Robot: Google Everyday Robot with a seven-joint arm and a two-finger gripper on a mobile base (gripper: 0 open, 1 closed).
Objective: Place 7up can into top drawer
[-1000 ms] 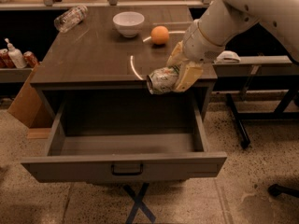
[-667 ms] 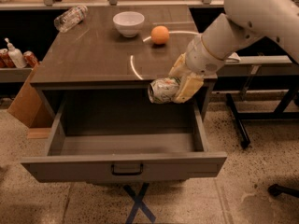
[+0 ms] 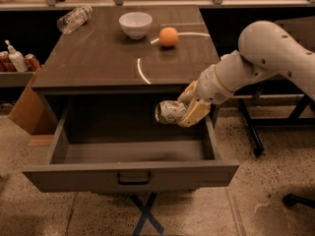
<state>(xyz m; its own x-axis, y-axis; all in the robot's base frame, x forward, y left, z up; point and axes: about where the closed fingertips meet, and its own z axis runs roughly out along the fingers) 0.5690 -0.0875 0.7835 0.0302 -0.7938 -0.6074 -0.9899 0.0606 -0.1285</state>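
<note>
— Where did we see the 7up can [image 3: 171,112]?
— Lying sideways, clamped in the gripper [image 3: 186,109]; it hung over the open top drawer [image 3: 74,173], right side, below the tabletop [image 3: 98,58] edge.

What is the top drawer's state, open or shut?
Open: the top drawer is pulled out, inside visible. The gripper holds the 7up can over it.

On your brown table [image 3: 98,65] you have 1 white bowl [image 3: 136,23] with 1 orange [image 3: 169,36] just right of it. 1 clear bottle [image 3: 75,18] lies sideways at the back-left corner. On the left, a pump bottle [image 3: 16,59] stands between 2 red cans [image 3: 32,61].
</note>
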